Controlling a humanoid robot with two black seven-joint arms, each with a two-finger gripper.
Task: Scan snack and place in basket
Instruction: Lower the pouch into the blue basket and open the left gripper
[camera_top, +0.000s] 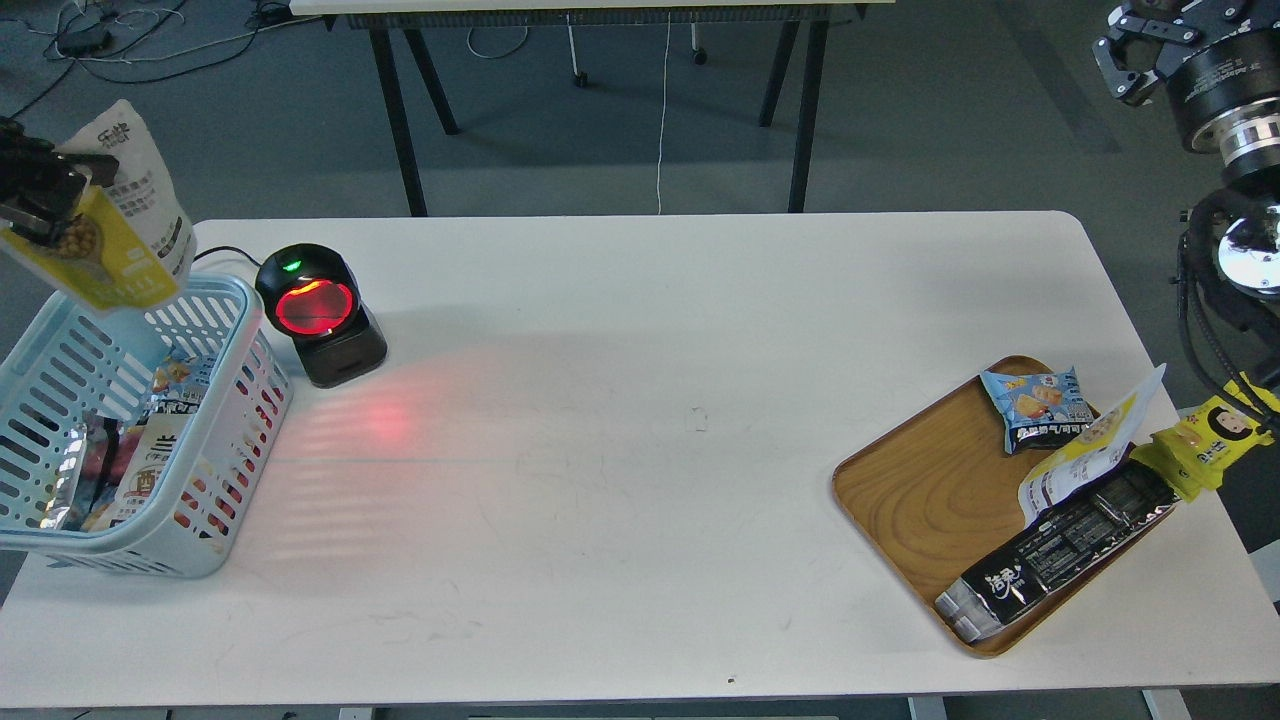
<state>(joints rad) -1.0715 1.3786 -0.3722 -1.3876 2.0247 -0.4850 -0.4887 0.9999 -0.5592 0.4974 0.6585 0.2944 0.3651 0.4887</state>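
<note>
Snack (120, 215) in left fingers (45, 195) above basket (215, 420), arm cropped; right fingers' (1140, 60) spread indiscernible.

Snack (125, 215) held in left pincer (45, 200) above basket's (225, 300) far-left corner, scanner (318, 315) on tabletop (640, 450) just right of pincer, tray (920, 490) with packets far right, right pincer (1135, 60) beyond it.

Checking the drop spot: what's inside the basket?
The basket already holds several snack packets, seen through its open top. How many, and what lies at the bottom, is hidden by the walls.
</note>
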